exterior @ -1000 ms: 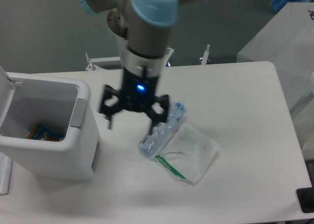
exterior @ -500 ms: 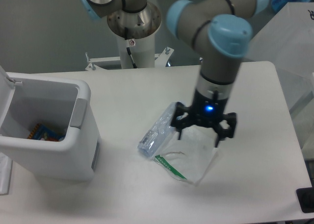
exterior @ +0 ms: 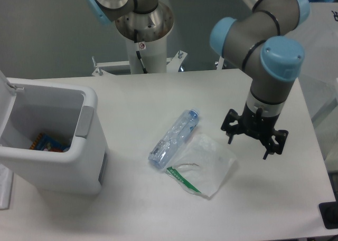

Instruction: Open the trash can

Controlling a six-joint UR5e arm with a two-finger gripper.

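The white boxy trash can (exterior: 50, 170) stands at the table's left edge. Its lid (exterior: 6, 88) is swung up at the far left, so the inside shows, with a colourful packet (exterior: 48, 142) at the bottom. The grey push tab (exterior: 84, 121) is on the can's right rim. My gripper (exterior: 249, 147) hangs over the right part of the table, far from the can, open and empty, fingers pointing down.
A crushed clear plastic bottle (exterior: 172, 138) with a blue cap lies mid-table. A clear plastic bag (exterior: 207, 164) with a green strip lies beside it, just left of the gripper. The arm's base (exterior: 142, 25) stands behind the table.
The gripper has swept from beside the trash can rightward across the bottle and bag to the table's right side, staying open. The can, bottle and bag have not moved.
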